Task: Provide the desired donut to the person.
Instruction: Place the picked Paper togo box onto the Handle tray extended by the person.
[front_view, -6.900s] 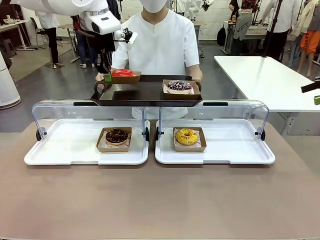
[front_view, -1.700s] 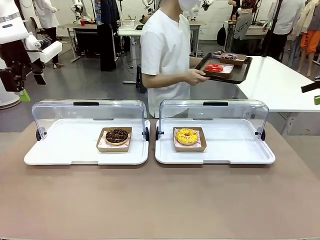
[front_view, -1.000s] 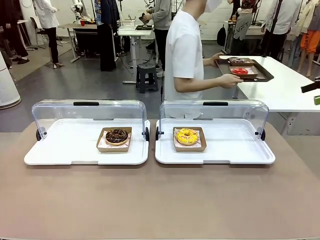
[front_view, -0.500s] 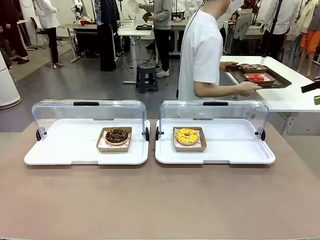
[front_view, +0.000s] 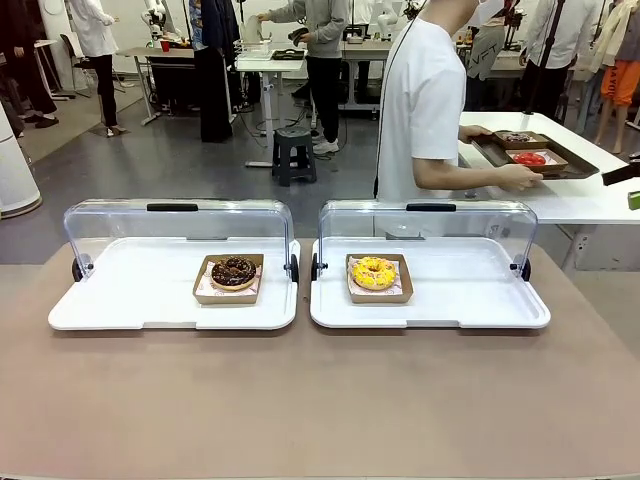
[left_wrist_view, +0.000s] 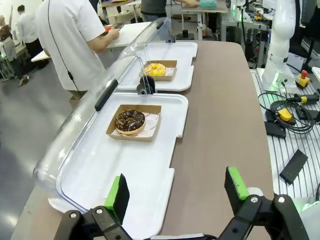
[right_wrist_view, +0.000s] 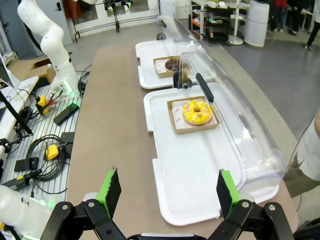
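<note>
A chocolate donut (front_view: 233, 271) (left_wrist_view: 130, 120) (right_wrist_view: 173, 64) sits in a cardboard tray on the left white tray (front_view: 130, 300). On the right white tray (front_view: 470, 295) lies a yellow donut (front_view: 373, 272) (left_wrist_view: 154, 69) (right_wrist_view: 197, 112) in its own cardboard tray. The person (front_view: 420, 100) in a white shirt stands side-on behind the right tray, holding a dark serving tray (front_view: 535, 152) with a red donut (front_view: 529, 158) over the side table. My left gripper (left_wrist_view: 177, 192) is open, high above the near end of the left tray. Open too, my right gripper (right_wrist_view: 167, 192) hovers above the near end of the right tray.
Both clear lids (front_view: 180, 225) (front_view: 428, 225) stand tipped open along the far edge of the trays. A white side table (front_view: 560, 190) is at the right behind. Cables and boxes (left_wrist_view: 285, 120) lie beside the table on the robot's side. The brown tabletop (front_view: 320, 400) in front is bare.
The person has turned and walked right, carrying the dark tray toward the side table. The donuts on the white trays have not moved.
</note>
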